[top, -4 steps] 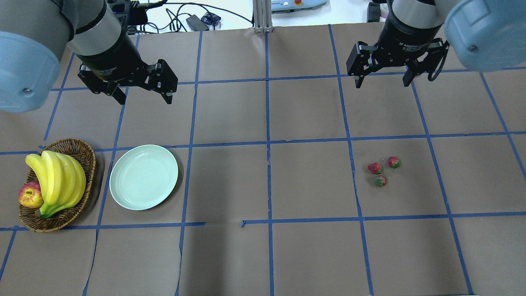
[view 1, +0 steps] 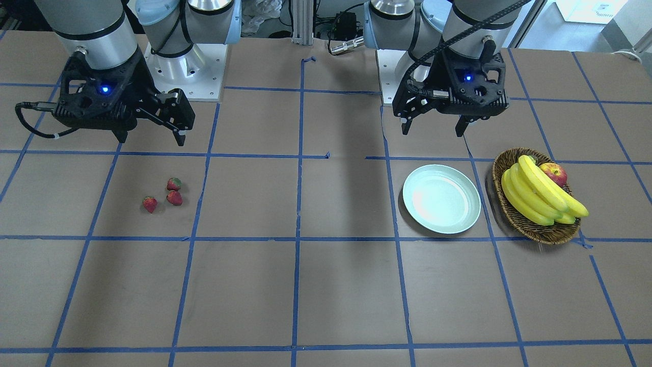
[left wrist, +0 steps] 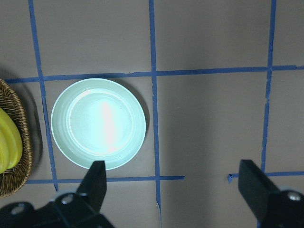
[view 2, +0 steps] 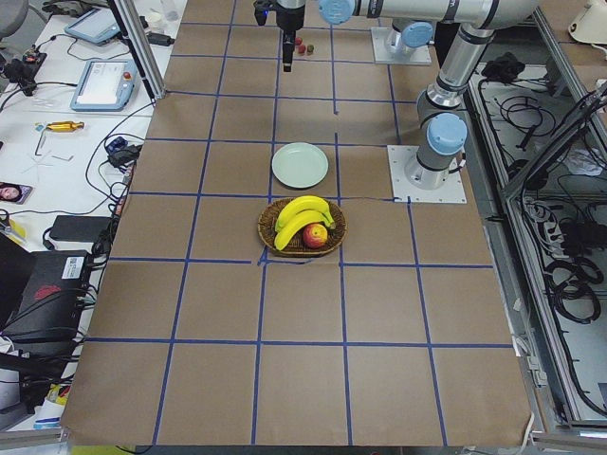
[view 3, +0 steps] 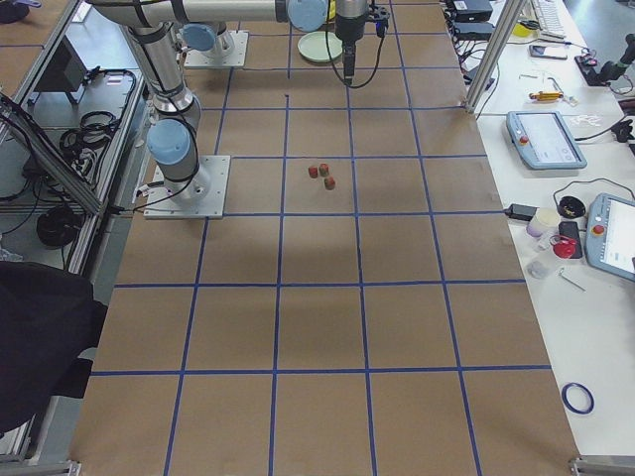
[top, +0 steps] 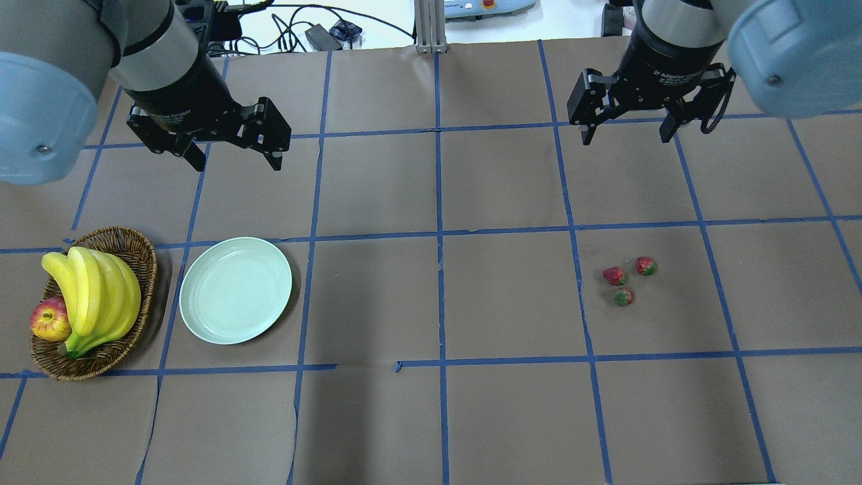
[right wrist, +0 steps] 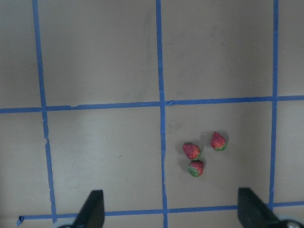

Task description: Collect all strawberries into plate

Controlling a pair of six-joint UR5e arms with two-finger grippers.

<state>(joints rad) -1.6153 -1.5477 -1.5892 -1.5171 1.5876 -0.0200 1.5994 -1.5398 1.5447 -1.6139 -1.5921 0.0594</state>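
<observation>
Three small red strawberries (top: 614, 275) lie close together on the brown table, right of centre. They also show in the right wrist view (right wrist: 191, 151) and the front view (view 1: 174, 198). The pale mint plate (top: 236, 291) sits empty at the left, and shows in the left wrist view (left wrist: 98, 123) and the front view (view 1: 441, 199). My left gripper (top: 238, 164) is open and empty, high above the table behind the plate. My right gripper (top: 627, 138) is open and empty, high above the table behind the strawberries.
A brown wicker basket (top: 138, 248) with a bunch of bananas (top: 94, 296) and a red-yellow apple (top: 50, 320) stands just left of the plate. Blue tape lines grid the table. Cables and devices lie beyond the far edge.
</observation>
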